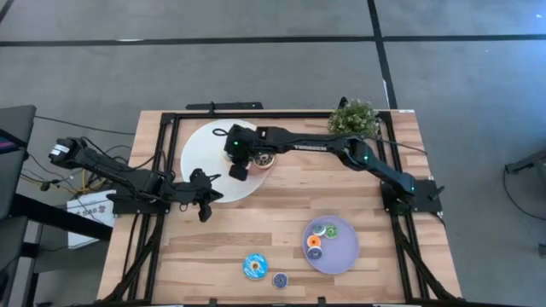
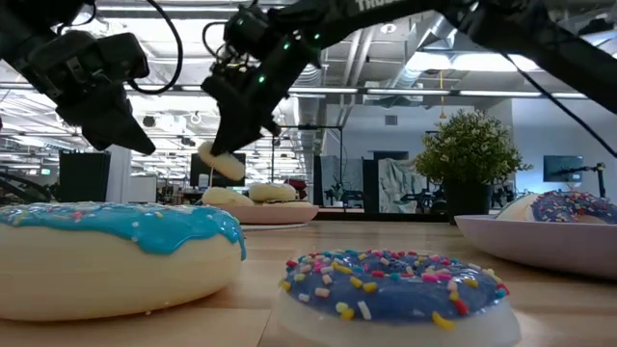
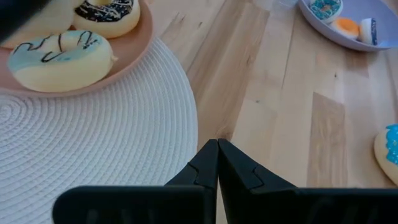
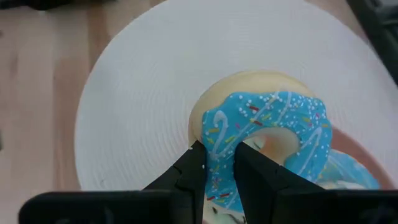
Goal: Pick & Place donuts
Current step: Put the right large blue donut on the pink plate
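My right gripper (image 4: pixel 219 177) is shut on a blue-iced donut with sprinkles (image 4: pixel 273 124), held above the pink plate (image 2: pixel 275 214) on the round white mat (image 1: pixel 209 162). In the low view this donut (image 2: pixel 220 162) hangs under the gripper, clear of the plate. On the pink plate lie a pale blue donut with dark drizzle (image 3: pixel 59 59) and a chocolate one (image 3: pixel 106 15). My left gripper (image 3: pixel 217 158) is shut and holds nothing, hovering over the mat's near edge (image 1: pixel 205 203). A big blue donut (image 1: pixel 255 266) and a small one (image 1: pixel 280 280) lie on the table near the front. My right gripper pinches one side of the donut's ring (image 4: pixel 221 155) between its two fingers, one finger at the outer rim and the other (image 4: pixel 252 165) by the hole. The fingers slant down from the table's right. The donut hangs tilted below them, lifted clear of the plate.
A lavender plate (image 1: pixel 345 256) at the front right holds several small donuts (image 1: pixel 322 236). A potted plant (image 1: pixel 354 115) stands at the far right corner. Bare wood lies between the mat and the lavender plate.
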### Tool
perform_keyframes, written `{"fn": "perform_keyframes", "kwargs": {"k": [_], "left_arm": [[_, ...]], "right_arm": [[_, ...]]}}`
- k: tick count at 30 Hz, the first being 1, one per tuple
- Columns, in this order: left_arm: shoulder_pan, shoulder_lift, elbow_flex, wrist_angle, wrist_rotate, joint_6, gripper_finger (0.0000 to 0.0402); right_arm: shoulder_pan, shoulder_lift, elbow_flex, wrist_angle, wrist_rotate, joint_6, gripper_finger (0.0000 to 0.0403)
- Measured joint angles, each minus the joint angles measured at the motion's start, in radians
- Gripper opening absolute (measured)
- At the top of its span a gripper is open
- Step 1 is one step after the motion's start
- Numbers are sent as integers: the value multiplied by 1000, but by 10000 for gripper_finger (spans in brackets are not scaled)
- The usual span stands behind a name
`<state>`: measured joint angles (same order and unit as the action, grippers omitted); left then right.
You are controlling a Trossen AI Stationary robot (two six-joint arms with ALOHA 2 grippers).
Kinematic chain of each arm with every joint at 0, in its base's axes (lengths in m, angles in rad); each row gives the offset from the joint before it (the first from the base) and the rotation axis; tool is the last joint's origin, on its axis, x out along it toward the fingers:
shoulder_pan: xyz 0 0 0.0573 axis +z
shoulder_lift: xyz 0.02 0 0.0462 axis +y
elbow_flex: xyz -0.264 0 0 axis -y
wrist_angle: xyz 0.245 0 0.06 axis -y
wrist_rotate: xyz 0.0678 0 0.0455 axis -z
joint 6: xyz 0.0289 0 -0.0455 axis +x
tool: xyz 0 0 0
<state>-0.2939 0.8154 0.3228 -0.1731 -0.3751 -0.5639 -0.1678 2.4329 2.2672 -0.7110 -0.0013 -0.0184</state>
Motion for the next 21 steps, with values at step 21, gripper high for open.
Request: {"fn": "perform_keyframes", "kwargs": {"k": [21], "left_arm": [[1, 0, -1, -32, -32, 1, 2]], "right_arm": [[-25, 42, 44, -103, 57, 53, 69]]}}
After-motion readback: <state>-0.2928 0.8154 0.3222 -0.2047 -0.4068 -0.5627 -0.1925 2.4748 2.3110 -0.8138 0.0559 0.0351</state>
